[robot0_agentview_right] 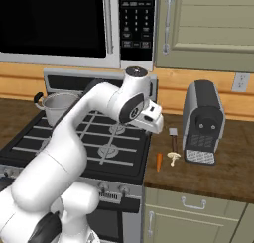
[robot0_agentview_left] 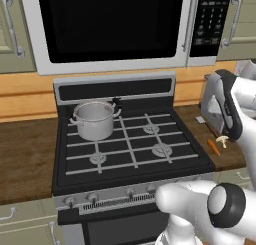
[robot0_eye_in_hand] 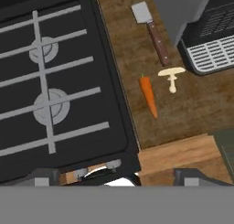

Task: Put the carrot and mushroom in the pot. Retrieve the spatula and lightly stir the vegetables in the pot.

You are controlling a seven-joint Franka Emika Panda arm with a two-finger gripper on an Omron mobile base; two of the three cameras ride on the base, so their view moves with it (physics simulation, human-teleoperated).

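Nothing is done yet, by the look of it: the carrot [robot0_eye_in_hand: 149,96], the mushroom [robot0_eye_in_hand: 172,75] and the spatula [robot0_eye_in_hand: 151,29] all lie on the wooden counter [robot0_eye_in_hand: 192,104] to the right of the stove [robot0_agentview_left: 130,144], and the pot [robot0_agentview_left: 94,120] stands on the far left burner, well apart from them. From here I cannot see down into the pot. So both vegetables are left to move, then the spatula fetch and the stir.

The gripper [robot0_eye_in_hand: 118,175] hangs above the counter's near edge, looking down at the trio. Its dark tips sit wide apart at the bottom of the hand view, so it reads as spread and carrying nothing.

Shapes now. The carrot is a slim orange taper, the mushroom a pale flat cap on a short stem just beside it. The spatula has a square silvery blade and a brown handle, lying next to the coffee machine [robot0_agentview_right: 202,120]. The pot is a shiny steel cylinder with small loop handles, on grey grates.
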